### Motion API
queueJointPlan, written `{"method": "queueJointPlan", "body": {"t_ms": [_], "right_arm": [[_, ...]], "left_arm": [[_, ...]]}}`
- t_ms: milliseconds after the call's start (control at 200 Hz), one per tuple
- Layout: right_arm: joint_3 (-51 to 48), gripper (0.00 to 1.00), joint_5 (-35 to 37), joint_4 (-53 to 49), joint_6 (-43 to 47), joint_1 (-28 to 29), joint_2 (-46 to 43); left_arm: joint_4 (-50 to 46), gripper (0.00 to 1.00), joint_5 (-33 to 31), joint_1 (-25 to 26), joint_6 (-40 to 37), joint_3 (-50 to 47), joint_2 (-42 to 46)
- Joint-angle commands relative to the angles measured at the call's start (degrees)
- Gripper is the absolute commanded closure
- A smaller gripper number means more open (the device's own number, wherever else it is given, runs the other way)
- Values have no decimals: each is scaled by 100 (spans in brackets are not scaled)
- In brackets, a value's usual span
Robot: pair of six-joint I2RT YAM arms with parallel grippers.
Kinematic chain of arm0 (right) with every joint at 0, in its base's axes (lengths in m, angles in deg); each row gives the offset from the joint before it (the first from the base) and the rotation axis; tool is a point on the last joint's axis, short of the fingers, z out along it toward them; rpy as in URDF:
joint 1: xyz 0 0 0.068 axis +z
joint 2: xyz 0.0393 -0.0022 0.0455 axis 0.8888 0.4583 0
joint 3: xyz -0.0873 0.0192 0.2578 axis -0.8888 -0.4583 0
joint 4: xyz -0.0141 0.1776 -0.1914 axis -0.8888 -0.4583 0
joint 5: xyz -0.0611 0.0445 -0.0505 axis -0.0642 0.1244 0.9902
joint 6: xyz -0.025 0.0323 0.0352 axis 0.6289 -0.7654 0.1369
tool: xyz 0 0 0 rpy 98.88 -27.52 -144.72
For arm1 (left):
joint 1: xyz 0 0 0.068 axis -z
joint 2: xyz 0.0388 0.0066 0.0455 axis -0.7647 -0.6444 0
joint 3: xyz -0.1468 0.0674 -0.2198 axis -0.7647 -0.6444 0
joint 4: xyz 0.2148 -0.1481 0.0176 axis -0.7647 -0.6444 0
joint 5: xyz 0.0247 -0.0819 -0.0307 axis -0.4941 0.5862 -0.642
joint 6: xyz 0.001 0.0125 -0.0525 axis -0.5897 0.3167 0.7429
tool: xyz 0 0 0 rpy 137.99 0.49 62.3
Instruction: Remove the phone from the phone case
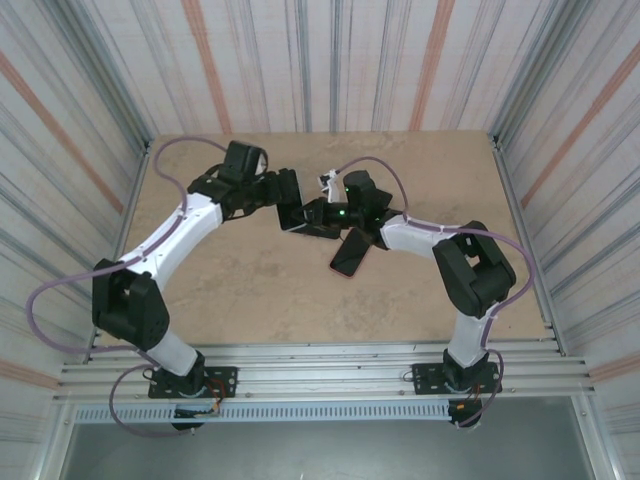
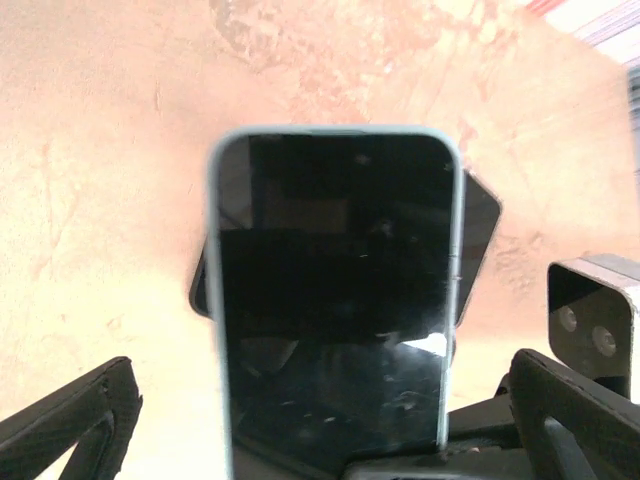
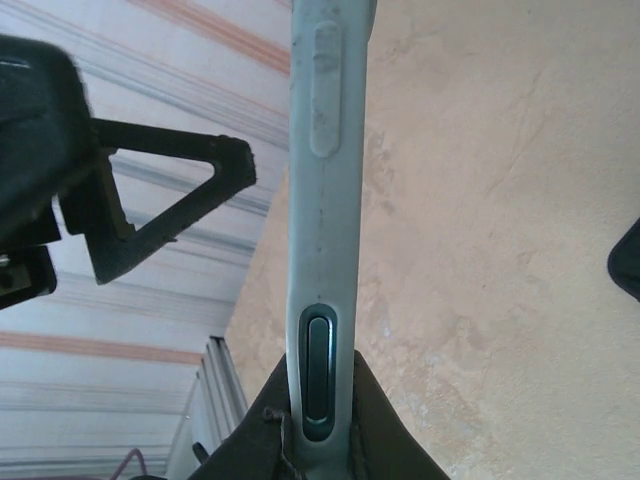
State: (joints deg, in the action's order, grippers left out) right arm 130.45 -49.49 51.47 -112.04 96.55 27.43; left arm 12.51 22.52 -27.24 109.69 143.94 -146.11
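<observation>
Phone case: pale blue, held above the table and clamped by one end in the right gripper. The long axis is crosswise to those fingers, and the far end is pointed away from them. A dark glossy screen is framed within it, faced toward the left wrist camera.
Left gripper: fingers spread wide, set either side of the case.
Dark handset: laid flat on the tan table.
Enclosure: striped walls.

beige marbled tabletop, striped walls, metal rails at near edge

no legible text or labels, phone screen dark, possibly blank
</observation>
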Motion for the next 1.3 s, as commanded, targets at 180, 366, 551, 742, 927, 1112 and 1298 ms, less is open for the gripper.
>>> {"method": "queueJointPlan", "body": {"t_ms": [180, 366, 551, 742, 927, 1112, 1298], "right_arm": [[-278, 92, -537, 1248, -1032, -345, -666], [-395, 92, -748, 1924, -1656, -397, -784], [-461, 92, -848, 2624, -2335, -420, -754], [-461, 92, -942, 2842, -2527, -420, -704], [-463, 92, -1006, 2954, -2621, -431, -648], [-452, 91, -1049, 3173, -2862, -446, -538], [-427, 87, -1044, 3380, -3066, -464, -455]], "left_arm": [[2152, 3, 2599, -874, -2, -615, 165], [3155, 8, 3624, -1006, 308, -538, -172], [3434, 21, 4167, -1023, 541, -187, -541], [4133, 39, 4610, -1059, 1132, -32, -754], [4265, 57, 4872, -1059, 1295, 42, -872], [4746, 69, 5024, -1077, 1705, -37, -929], [5135, 82, 5075, -1077, 2088, -51, -1000]]}}
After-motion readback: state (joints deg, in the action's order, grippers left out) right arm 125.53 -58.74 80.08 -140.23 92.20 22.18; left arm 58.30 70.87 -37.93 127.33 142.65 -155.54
